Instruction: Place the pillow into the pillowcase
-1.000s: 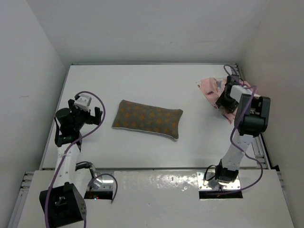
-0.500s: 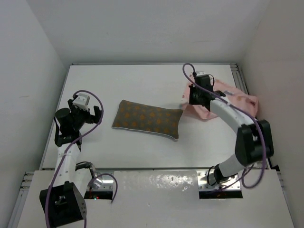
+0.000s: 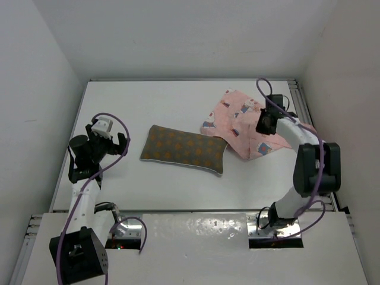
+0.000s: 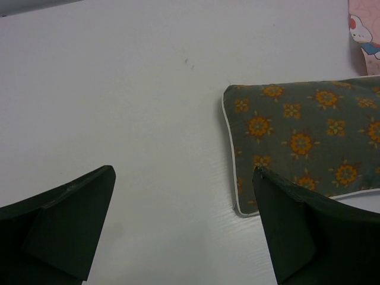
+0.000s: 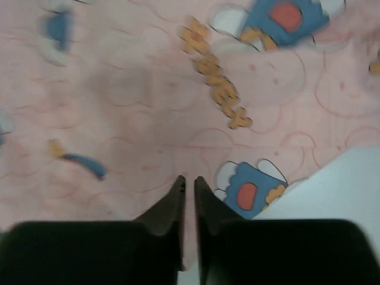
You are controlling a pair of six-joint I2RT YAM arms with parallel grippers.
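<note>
The olive-brown dotted pillow (image 3: pixel 184 148) lies flat in the middle of the white table (image 3: pixel 172 101); its left end shows in the left wrist view (image 4: pixel 303 139). The pink printed pillowcase (image 3: pixel 236 122) lies spread to the pillow's right, its near corner touching the pillow's far right corner. My right gripper (image 3: pixel 265 123) is above the pillowcase's right part. In the right wrist view its jaws (image 5: pixel 188 181) are pinched on a fold of the pink cloth (image 5: pixel 148 89). My left gripper (image 3: pixel 108 141) is open and empty, left of the pillow, above bare table (image 4: pixel 184 172).
White walls close in the table on the left, back and right. The pillowcase's right edge lies near the table's right rim (image 3: pixel 306 113). A corner of the pillowcase shows at the top right of the left wrist view (image 4: pixel 363 29).
My right gripper swept left with the bunched pillowcase, then back right; the pillowcase now lies spread flat next to the pillow. The left arm and pillow have not moved.
</note>
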